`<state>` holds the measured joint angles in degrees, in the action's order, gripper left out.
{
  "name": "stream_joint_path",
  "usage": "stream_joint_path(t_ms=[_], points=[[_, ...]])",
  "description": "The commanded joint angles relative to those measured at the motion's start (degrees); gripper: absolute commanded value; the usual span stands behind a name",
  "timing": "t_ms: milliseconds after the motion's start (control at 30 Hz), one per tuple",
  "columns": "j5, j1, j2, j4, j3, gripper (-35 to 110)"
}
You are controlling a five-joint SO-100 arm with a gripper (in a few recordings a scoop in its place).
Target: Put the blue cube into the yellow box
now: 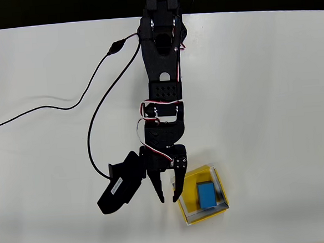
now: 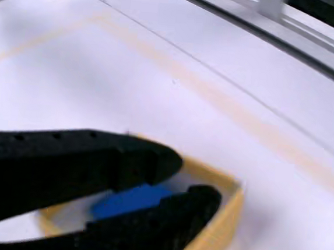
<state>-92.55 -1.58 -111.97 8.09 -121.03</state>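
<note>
The blue cube (image 1: 206, 194) lies flat inside the yellow box (image 1: 197, 218), near the table's front edge in the overhead view. My gripper (image 1: 168, 196) stands open just left of the box. Its right fingertip is at the box's left rim, and bare table shows between the fingers. In the wrist view the two black fingers (image 2: 64, 157) cross the lower picture. Behind the open gripper (image 2: 194, 180) a part of the blue cube (image 2: 126, 200) shows on the floor of the yellow box (image 2: 219, 226). Nothing is held.
A black cable (image 1: 89, 135) loops over the table left of the arm, down to the gripper's camera block. The table's far edge (image 1: 254, 11) runs along the top, with darkness beyond. Faint tape lines (image 2: 227, 104) cross the white tabletop.
</note>
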Motion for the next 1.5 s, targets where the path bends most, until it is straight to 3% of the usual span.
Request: stream_joint_path(t_ms=[0, 533, 1000, 1467], points=[[-3.78, 2.99, -16.00, 3.78, -10.63, 2], [-5.71, 2.90, -61.08, 33.66, -53.26, 0], [-6.50, 2.02, -79.63, 68.73, -59.15, 0], [1.76, 2.81, -79.63, 69.70, -59.15, 0]])
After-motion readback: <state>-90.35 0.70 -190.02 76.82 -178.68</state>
